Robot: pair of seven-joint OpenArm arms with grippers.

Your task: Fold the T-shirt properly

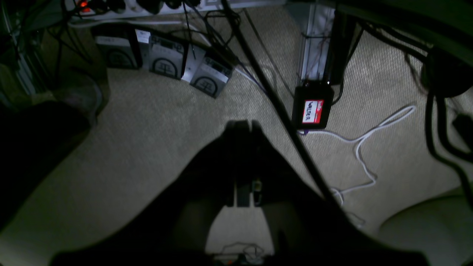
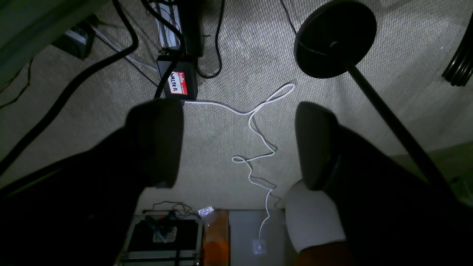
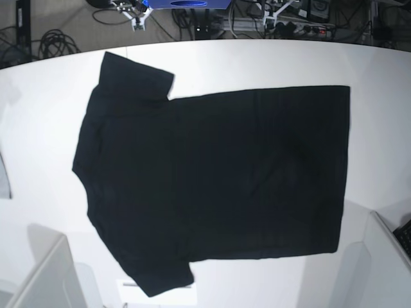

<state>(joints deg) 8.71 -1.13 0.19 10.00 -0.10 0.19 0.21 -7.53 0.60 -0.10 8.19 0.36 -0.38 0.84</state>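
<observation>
The black T-shirt (image 3: 225, 173) lies spread flat on the white table (image 3: 45, 115), plain side up. Its sleeves point to the table's far and near sides and its hem lies to the right. Neither gripper shows in the base view. In the left wrist view my left gripper (image 1: 242, 127) is shut with nothing in it, looking down at carpeted floor. In the right wrist view my right gripper (image 2: 236, 144) is wide open and empty, its fingers (image 2: 159, 140) far apart, also over the floor. Neither gripper is near the shirt.
White arm bases stand at the table's near corners (image 3: 38, 276) (image 3: 385, 256). A grey sliver (image 3: 3, 176) shows at the table's left edge. On the floor lie a white cable (image 2: 258, 147), a black labelled box (image 1: 312, 109) and a round black stand base (image 2: 334, 38).
</observation>
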